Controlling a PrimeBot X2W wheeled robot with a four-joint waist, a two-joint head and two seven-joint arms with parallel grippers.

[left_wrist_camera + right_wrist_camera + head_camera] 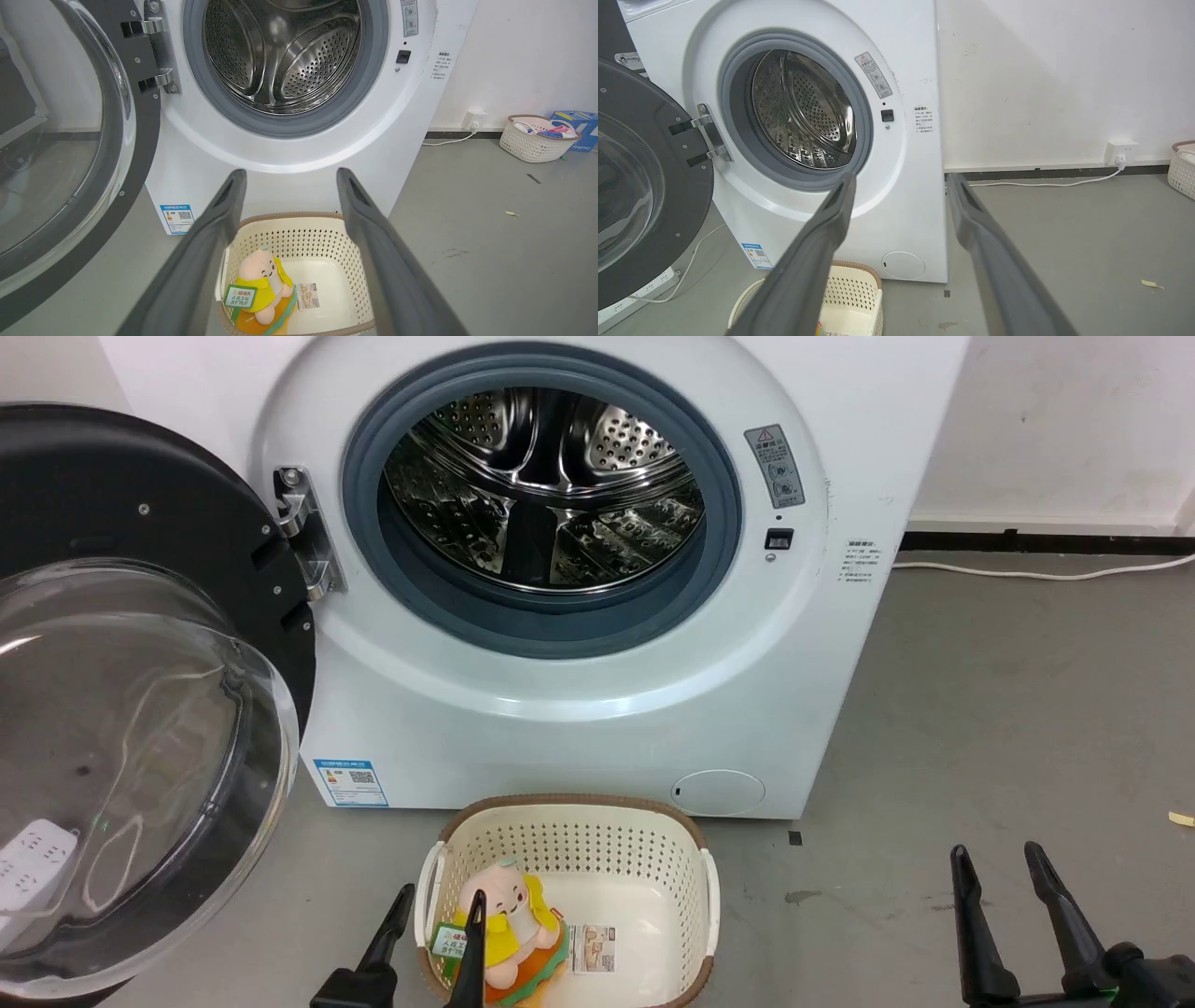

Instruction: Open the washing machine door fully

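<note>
The washing machine door (121,709) stands swung wide to the left of the white machine (579,728), its black rim and clear bulging glass facing me, hung on the metal hinge (303,532). The door (60,154) fills the left side in the left wrist view, and its dark rim (649,186) shows at the left in the right wrist view. The steel drum (541,490) is exposed inside the grey rubber ring. My left gripper (439,905) is open and empty, low over the basket. My right gripper (999,859) is open and empty at the lower right, well away from the door.
A cream basket (653,840) with a brown rim sits on the floor before the machine, holding a plush toy (513,929). A white power strip (33,859) lies behind the door glass. A cable (1036,574) runs along the wall, and another basket (537,137) stands far right.
</note>
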